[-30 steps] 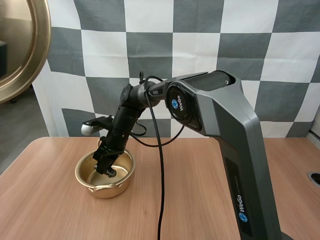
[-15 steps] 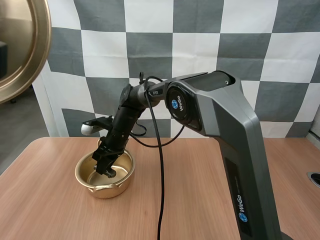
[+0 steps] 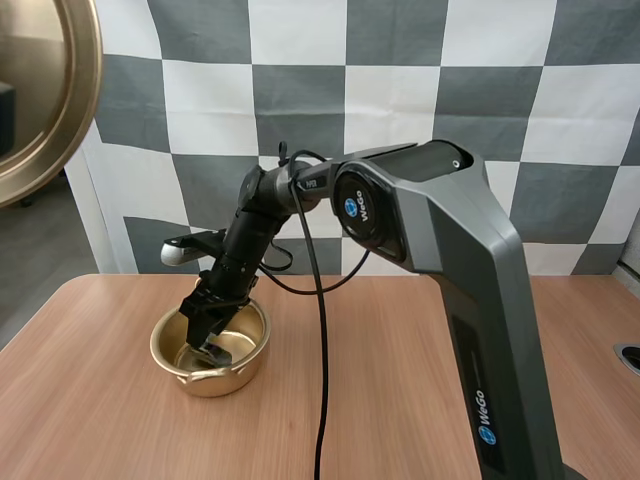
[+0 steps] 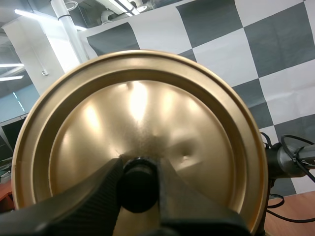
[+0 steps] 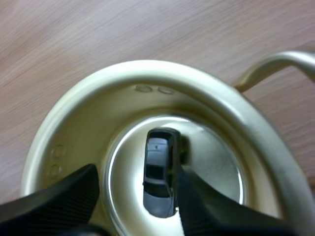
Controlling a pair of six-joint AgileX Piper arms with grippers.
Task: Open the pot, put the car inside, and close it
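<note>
The gold pot (image 3: 165, 352) stands open on the left part of the wooden table. My right gripper (image 3: 209, 335) reaches down into it. In the right wrist view the pot's rim (image 5: 147, 73) rings a small dark grey car (image 5: 160, 179) lying on the pot's floor. My right gripper (image 5: 138, 169) is open, its fingers apart on either side of the car, which lies close to one finger. My left gripper (image 4: 139, 172) is shut on the black knob (image 4: 138, 189) of the gold lid (image 4: 147, 123). The lid (image 3: 40, 100) is held high at the upper left, off the table.
The wooden table (image 3: 400, 380) stretches to the right of the pot. My right arm's large grey body (image 3: 470, 300) rises over the table's right half. A handle of the pot (image 5: 275, 64) sticks out past the rim.
My right gripper's fingers have spread apart inside the pot, and the car now lies on the pot's floor. The lid has stayed up at the upper left.
</note>
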